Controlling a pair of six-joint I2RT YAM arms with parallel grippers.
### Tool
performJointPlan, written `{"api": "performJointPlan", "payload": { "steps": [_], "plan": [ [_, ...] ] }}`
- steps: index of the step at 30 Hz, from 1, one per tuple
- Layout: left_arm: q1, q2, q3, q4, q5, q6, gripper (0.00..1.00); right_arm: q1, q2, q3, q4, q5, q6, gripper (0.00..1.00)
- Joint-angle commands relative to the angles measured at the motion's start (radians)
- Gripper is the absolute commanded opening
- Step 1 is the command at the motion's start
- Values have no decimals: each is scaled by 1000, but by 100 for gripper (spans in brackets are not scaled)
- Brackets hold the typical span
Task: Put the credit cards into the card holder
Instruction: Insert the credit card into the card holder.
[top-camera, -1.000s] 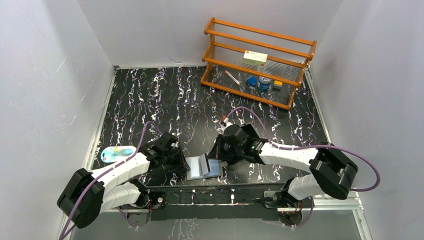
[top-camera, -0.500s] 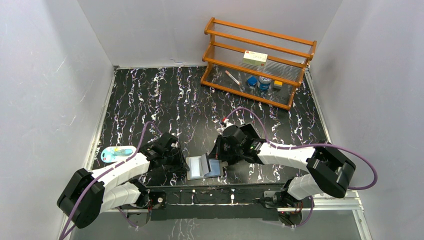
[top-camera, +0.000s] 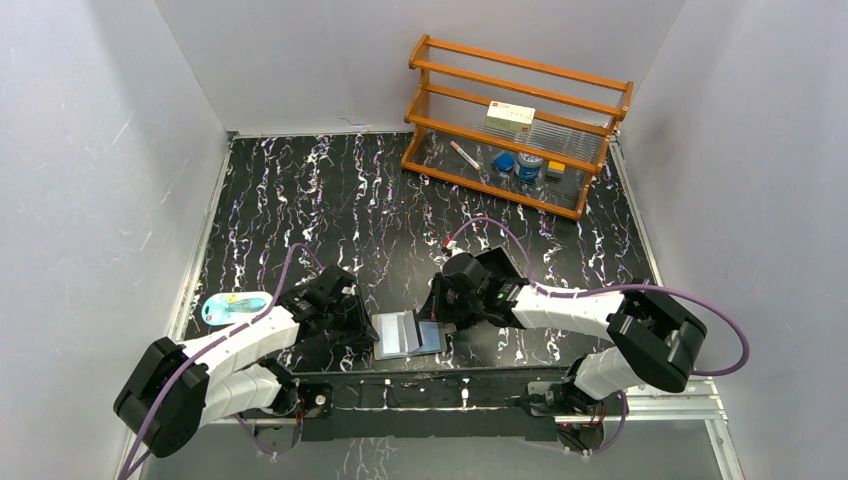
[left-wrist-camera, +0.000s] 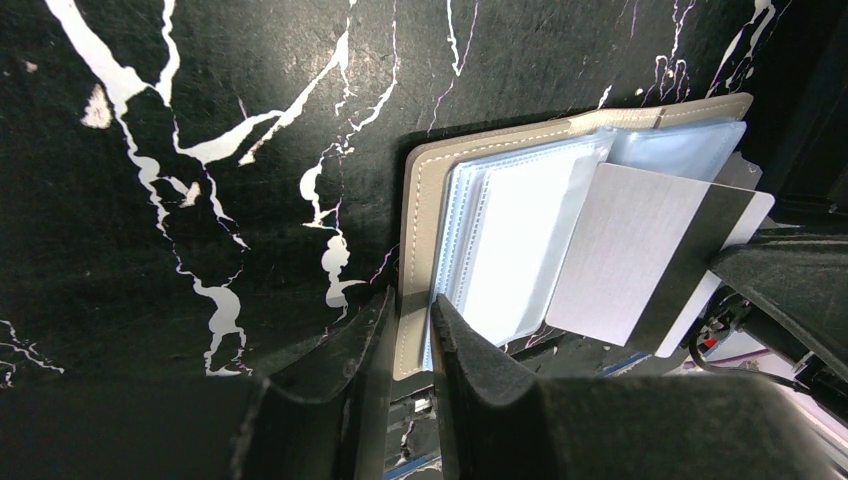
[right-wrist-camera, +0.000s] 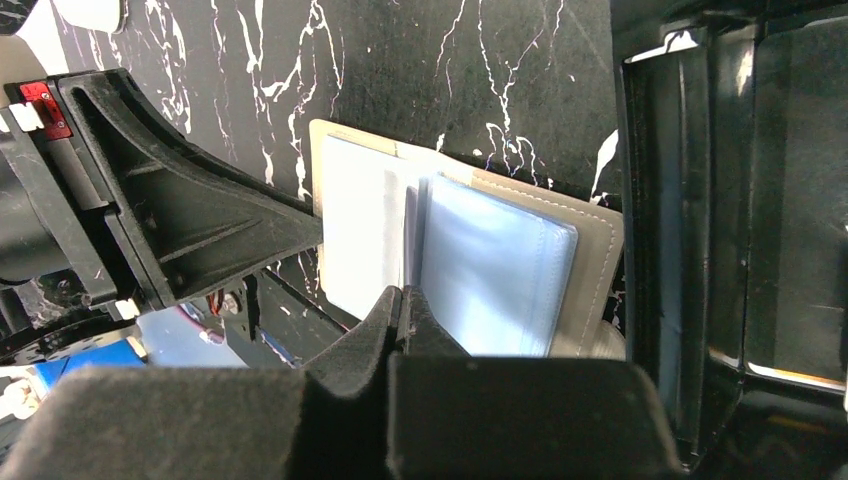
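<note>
Only the left wrist view shows the card (left-wrist-camera: 640, 250) face-on; your left end effector (left-wrist-camera: 412, 312) clamps the card holder (left-wrist-camera: 420, 200), right end effector (right-wrist-camera: 405, 305) pinches the card.

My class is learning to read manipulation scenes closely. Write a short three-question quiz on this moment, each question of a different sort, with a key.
1. True or false: the card holder is folded shut.
2. What is the right gripper closed on?
A. a credit card
B. a pen
C. nothing
3. In a few words: which gripper pinches the edge of the card holder's cover?

Key
1. False. It lies open, with its clear sleeves showing.
2. A. The card is partly over the sleeves.
3. The left gripper, with one finger on each side of the cover edge.
</note>
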Motion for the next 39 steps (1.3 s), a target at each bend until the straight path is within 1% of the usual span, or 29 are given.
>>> {"api": "performJointPlan", "payload": {
  "steps": [1,12,22,26,34,36,39],
  "plan": [
    [4,0,-26,-42,-16,5,19,9,13,15,10,12,17,0],
    [3,8,-32,-30,-8,5,19,12,25,-7,54,20,44,0],
    [4,10,-38,-13,6,2,19,12,27,-30,125,51,23,0],
    [4,10,-45,-5,14,-2,19,12,41,-30,127,52,30,2],
    [3,14,-49,7,22,-6,19,15,62,-46,150,48,44,2],
    [4,14,-50,8,22,-6,19,15,70,-46,156,38,49,4],
    [4,15,-50,9,23,-6,19,26,86,-21,124,39,42,10]
  ]
}}
